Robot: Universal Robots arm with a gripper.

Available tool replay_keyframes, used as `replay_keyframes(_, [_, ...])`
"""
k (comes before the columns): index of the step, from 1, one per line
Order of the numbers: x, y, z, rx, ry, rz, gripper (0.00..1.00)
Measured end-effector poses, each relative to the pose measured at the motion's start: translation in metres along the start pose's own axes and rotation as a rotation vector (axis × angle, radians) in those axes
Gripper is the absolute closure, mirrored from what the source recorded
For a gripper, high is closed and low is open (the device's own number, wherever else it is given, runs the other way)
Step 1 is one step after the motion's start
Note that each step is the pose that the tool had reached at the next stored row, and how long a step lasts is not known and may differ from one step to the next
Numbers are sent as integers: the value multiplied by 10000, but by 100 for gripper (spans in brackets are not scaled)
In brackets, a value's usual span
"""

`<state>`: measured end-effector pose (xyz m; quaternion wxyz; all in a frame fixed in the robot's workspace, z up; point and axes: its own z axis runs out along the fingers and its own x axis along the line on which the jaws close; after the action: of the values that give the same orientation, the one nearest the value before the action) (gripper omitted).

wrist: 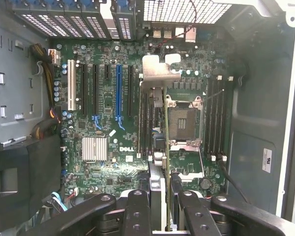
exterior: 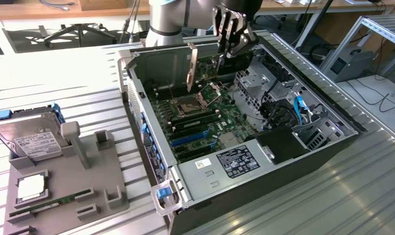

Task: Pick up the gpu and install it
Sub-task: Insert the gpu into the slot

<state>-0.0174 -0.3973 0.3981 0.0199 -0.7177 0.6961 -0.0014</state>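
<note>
On the exterior view's left, a grey holder (exterior: 86, 196) sits on the table (exterior: 283, 215) with a hard drive (exterior: 31, 139), a processor (exterior: 31, 187) and a RAM stick (exterior: 50, 201) resting in it. Moving right, the open computer case (exterior: 328, 147) lies with its motherboard (exterior: 197, 127) exposed.

Above the case's far end, the fingers (exterior: 227, 29) are closed on the gpu (exterior: 207, 63). They grip it by its upper edge, so it hangs on edge with its silver bracket (exterior: 192, 66) toward the exterior view's left.

From the wrist, we see the card running edge-on between the two fingers (wrist: 137, 211). Its bracket (wrist: 160, 73) floats over the board beside the processor socket (wrist: 183, 123), apart from the blue expansion slot (wrist: 119, 88).

We judge the pick-up done: the card is lifted and carried over the case. It is not yet seated in any slot, so lining it up and pressing it home are what is left.
</note>
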Motion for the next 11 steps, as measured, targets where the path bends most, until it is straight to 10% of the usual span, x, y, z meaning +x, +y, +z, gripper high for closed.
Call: replay_keyframes(11, [0, 0, 14, 0, 4, 19, 73])
